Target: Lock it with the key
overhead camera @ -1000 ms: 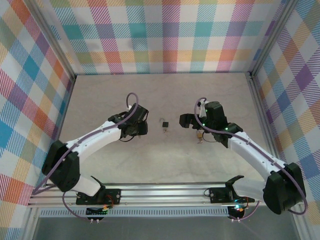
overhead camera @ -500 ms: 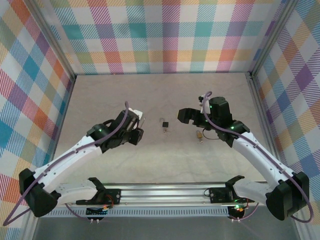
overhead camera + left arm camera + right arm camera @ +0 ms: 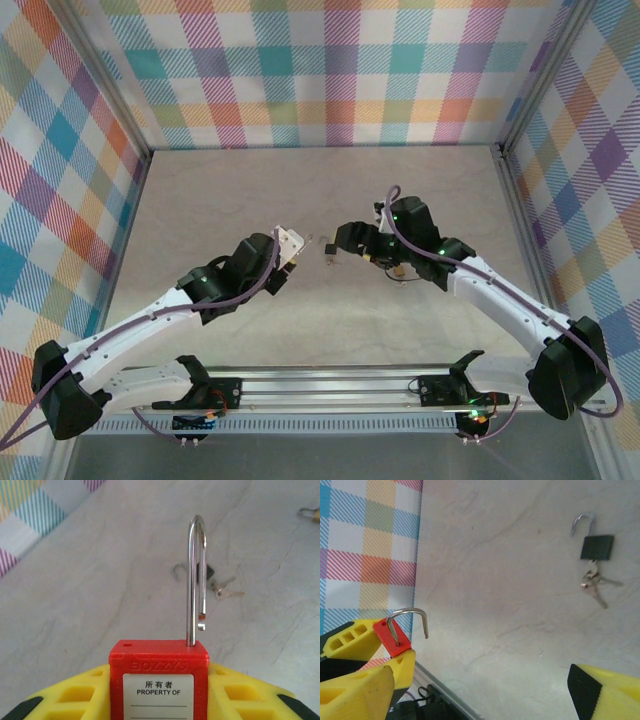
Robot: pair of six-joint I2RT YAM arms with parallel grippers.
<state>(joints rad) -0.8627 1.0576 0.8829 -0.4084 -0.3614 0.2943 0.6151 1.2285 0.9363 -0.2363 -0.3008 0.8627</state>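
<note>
My left gripper is shut on a red padlock with a white "PROPERTY OF" label. Its long steel shackle stands up, swung open with its free end out of the body. The top view has this padlock left of centre, and the right wrist view has it at the left edge. A small black padlock lies on the table with its shackle open and keys hanging from it. My right gripper is wide open and holds nothing. It hovers just right of the black padlock.
A brass padlock lies on the table under the right arm, and shows at the top right of the left wrist view. Checked walls enclose the beige table on three sides. A metal rail runs along the near edge.
The left arm has lifted the red padlock higher. The right gripper has swung left and now sits close beside the black padlock.
</note>
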